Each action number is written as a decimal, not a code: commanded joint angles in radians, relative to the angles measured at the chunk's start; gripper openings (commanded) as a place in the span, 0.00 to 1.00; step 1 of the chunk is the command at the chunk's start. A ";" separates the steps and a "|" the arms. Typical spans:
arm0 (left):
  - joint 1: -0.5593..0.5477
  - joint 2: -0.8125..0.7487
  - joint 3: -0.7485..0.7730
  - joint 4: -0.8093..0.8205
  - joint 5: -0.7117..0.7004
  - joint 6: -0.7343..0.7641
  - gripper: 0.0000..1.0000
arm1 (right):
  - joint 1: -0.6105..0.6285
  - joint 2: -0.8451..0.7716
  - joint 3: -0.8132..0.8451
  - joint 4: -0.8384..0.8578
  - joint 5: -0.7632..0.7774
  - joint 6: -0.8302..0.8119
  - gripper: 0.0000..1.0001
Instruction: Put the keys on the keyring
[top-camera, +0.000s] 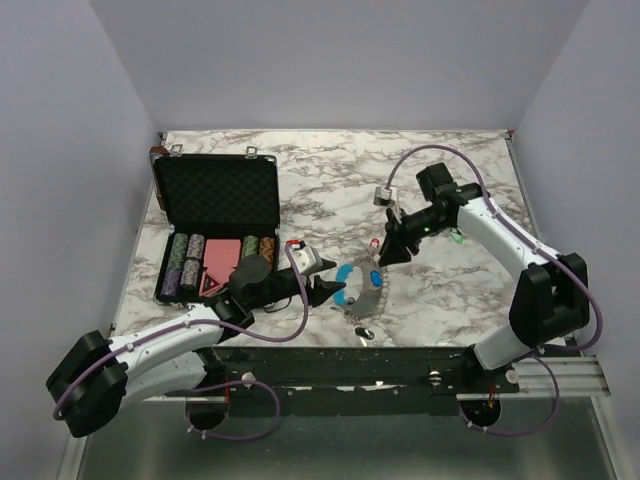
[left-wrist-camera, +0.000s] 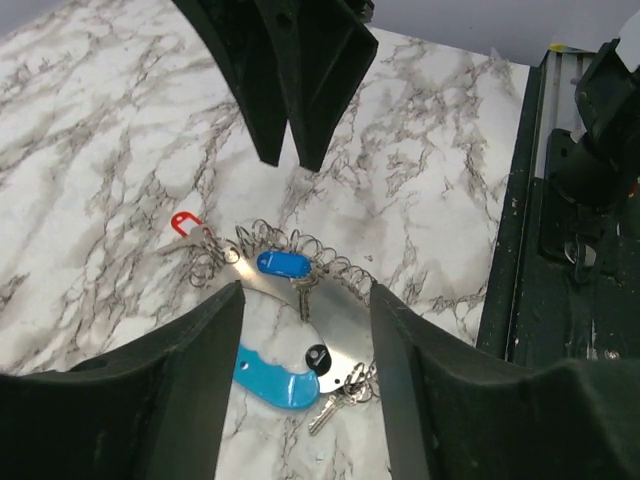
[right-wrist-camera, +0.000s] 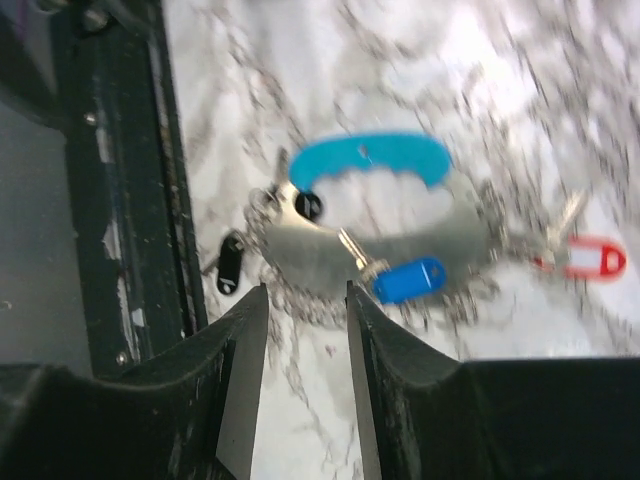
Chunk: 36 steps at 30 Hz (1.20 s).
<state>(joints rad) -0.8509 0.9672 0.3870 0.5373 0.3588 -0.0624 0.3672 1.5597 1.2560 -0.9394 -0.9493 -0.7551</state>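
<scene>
We hold no key: our left gripper (left-wrist-camera: 306, 295) and right gripper (right-wrist-camera: 306, 292) gape empty above the keyring (right-wrist-camera: 370, 160). Next we'd pinch the black key (right-wrist-camera: 228, 270), centre-left.

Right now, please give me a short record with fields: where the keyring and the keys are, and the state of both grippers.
left gripper: open, empty
right gripper: open, empty
keyring: flat on table, between both grippers
blue key: lying on keyring
red key: at keyring's end
black key: beside keyring, near table edge
</scene>
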 joint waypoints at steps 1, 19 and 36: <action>0.001 0.028 -0.025 0.036 -0.050 -0.114 0.64 | -0.065 0.010 -0.130 0.088 0.139 0.044 0.47; 0.010 -0.202 -0.096 -0.085 -0.245 -0.255 0.92 | 0.033 0.051 -0.320 0.289 0.265 0.200 0.47; 0.012 -0.255 -0.139 -0.108 -0.253 -0.275 0.92 | 0.055 0.085 -0.331 0.074 0.188 0.005 0.44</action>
<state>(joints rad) -0.8444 0.7128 0.2630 0.4358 0.1196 -0.3264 0.4034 1.6146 0.9428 -0.8169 -0.7219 -0.7074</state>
